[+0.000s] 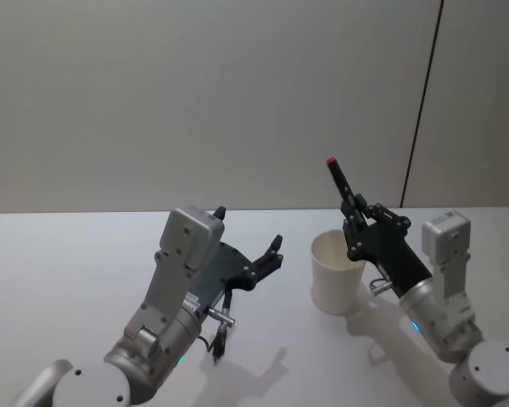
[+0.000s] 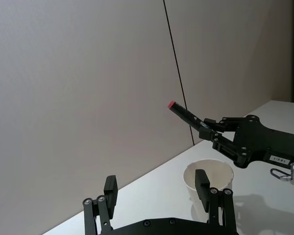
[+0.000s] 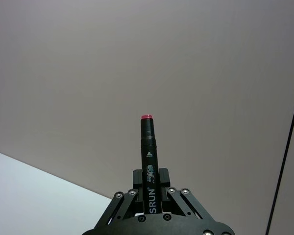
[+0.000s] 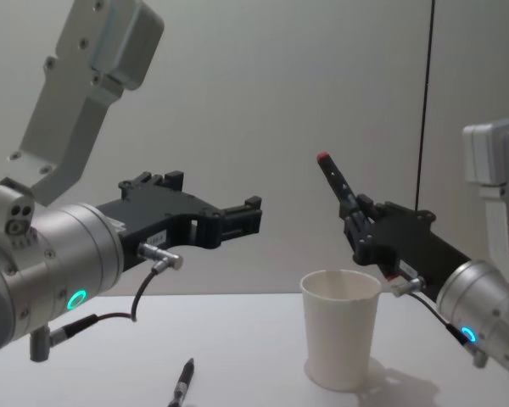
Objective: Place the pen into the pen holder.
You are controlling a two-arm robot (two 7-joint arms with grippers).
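My right gripper (image 1: 355, 227) is shut on a black pen (image 1: 339, 180) with a red end. The pen tilts up and away, red end highest, and the fingers hide its lower end. It hangs just above the far right rim of the pen holder (image 1: 333, 275), a white paper cup standing upright on the table. In the chest view the pen (image 4: 334, 182) and right gripper (image 4: 356, 225) sit above the cup (image 4: 341, 335), clear of it. My left gripper (image 1: 249, 227) hovers open and empty to the cup's left, above the table. The left wrist view has the cup (image 2: 208, 176) beyond my open left gripper (image 2: 156, 182).
A second dark pen (image 4: 183, 381) lies on the white table (image 1: 68, 280) below my left arm. A plain wall with a thin dark vertical line (image 1: 422, 102) stands behind the table.
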